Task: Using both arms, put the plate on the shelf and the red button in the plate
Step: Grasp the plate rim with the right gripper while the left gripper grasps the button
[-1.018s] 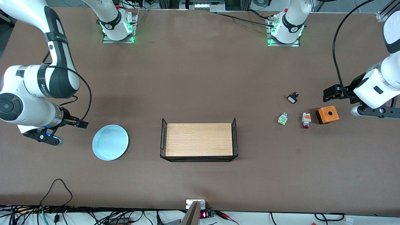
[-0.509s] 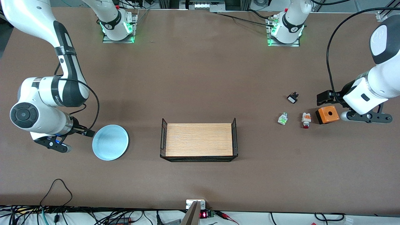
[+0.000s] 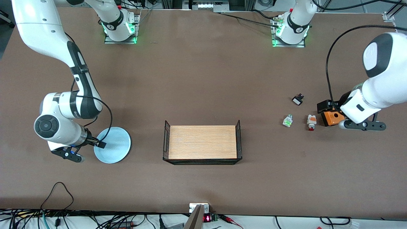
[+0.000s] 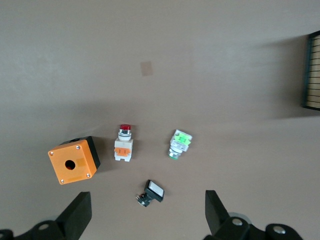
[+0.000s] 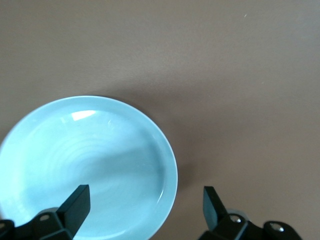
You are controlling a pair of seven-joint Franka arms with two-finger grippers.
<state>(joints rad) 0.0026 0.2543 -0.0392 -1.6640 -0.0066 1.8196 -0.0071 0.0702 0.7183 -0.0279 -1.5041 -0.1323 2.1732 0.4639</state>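
One plate (image 3: 113, 145) is lying toward the right arm's end of the table, the right gripper (image 5: 145, 212) hanging over its edge, jaws wide. One red button (image 3: 311, 122) is lying between one green button (image 3: 287, 121) and one orange box (image 3: 332, 117), one black switch (image 3: 297, 100) nearby. The left gripper (image 4: 146, 217) is hanging above them, jaws wide. One tray (image 3: 202, 142) is sitting mid-table.

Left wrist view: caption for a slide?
Open left tool above the red button, with the orange box, green button and small black switch nearby.
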